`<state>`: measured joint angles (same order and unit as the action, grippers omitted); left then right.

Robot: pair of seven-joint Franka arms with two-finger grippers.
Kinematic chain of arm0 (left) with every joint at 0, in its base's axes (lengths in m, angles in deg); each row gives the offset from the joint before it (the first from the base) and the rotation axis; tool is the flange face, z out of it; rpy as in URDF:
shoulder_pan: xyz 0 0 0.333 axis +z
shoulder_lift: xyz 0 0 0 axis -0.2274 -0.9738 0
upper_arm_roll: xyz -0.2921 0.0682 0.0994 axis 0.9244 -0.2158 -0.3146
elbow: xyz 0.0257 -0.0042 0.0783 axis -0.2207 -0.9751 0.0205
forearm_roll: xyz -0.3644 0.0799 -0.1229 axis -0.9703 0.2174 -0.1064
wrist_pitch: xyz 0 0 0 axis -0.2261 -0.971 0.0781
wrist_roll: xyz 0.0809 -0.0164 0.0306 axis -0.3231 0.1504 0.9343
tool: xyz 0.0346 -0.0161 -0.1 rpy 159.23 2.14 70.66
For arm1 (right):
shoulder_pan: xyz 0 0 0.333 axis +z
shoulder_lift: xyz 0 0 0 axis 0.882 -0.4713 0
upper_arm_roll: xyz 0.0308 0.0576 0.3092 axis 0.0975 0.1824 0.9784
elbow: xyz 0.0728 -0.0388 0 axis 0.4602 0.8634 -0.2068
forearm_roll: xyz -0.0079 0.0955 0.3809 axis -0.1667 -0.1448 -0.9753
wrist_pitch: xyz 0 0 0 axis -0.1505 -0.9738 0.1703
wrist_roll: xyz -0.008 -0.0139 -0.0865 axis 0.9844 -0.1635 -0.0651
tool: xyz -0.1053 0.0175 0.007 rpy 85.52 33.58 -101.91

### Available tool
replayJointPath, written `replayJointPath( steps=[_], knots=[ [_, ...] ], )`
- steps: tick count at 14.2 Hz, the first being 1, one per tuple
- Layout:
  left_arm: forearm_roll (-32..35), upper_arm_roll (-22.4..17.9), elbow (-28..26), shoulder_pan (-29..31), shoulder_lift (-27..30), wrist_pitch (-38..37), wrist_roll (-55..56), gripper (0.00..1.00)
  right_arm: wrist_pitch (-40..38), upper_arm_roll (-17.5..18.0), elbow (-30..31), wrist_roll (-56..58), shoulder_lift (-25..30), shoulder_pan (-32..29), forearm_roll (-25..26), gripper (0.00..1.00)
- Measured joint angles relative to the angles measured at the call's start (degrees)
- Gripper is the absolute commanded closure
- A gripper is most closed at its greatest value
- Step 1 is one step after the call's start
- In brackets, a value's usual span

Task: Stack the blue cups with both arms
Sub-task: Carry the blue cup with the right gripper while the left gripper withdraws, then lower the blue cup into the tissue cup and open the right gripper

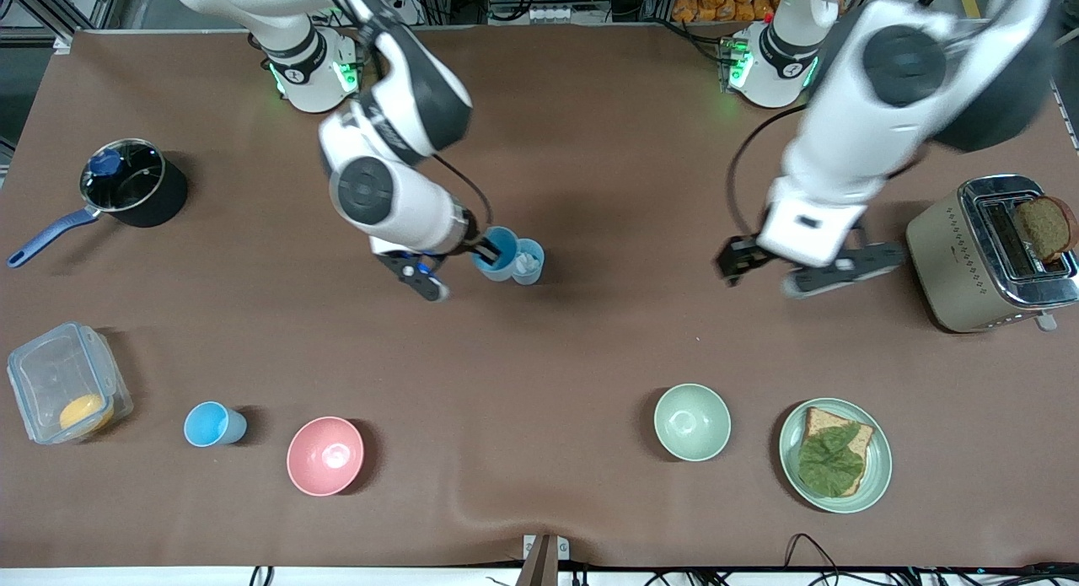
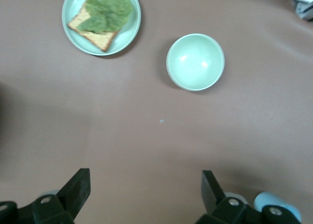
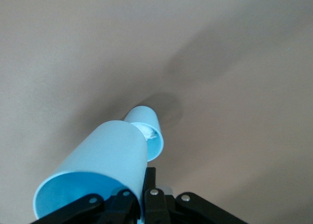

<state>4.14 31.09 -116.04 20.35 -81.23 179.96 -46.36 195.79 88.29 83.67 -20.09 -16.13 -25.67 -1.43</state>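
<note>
Right tool [image 1: 493,250]: over the middle of the bench [image 1: 590,358], fingers pinching the rim of 1 sky-blue cup [image 1: 497,253], 1 finger inside the cup and 1 outside. In the right wrist view the same held cup [image 3: 98,170] is tilted, its open mouth toward the camera.

Paler cup [image 1: 529,261]: just beside the held cup, on its left-arm side, standing on the bench, a white lump inside; whether the 2 cups touch cannot be told. Right wrist view shows this cup [image 3: 149,131] with the lump visible at its mouth.

Third blue cup [image 1: 212,424]: standing upright on the bench near the front camera, between a clear plastic box [image 1: 67,384] and a pink bowl [image 1: 325,455], apart from both.

Left tool [image 1: 801,270]: over bare bench beside a toaster [image 1: 986,253], fingers spread wide, holding nothing. In the left wrist view the 2 fingers [image 2: 76,190] stand well apart above brown bench.

Other items: pale green bowl [image 1: 692,422]; green plate [image 1: 877,476] with bread and a leaf; black saucepan [image 1: 126,185] at the right arm's end.
</note>
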Motion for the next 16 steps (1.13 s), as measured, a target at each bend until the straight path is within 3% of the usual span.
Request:
replayJointPath(
  steps=[4,9,16],
  knots=[
    [-4.45,-1.25,-0.1,6.5,5.9,-6.38,-13.03,0.0,0.37,-0.23,-2.35,-0.68,-4.23,1.31,0.4,1.0],
    [-4.48,-9.33,-1.54,0.4,10.87,-11.14,-17.17,0.0,0.37,-0.28,-2.39,-1.78,-5.62,1.83,0.39,1.0],
    [-4.49,-16.35,-3.37,-2.73,13.64,-11.79,-20.76,0.0,0.35,-0.28,-2.39,-2.44,-6.0,3.22,0.39,1.0]
  ],
)
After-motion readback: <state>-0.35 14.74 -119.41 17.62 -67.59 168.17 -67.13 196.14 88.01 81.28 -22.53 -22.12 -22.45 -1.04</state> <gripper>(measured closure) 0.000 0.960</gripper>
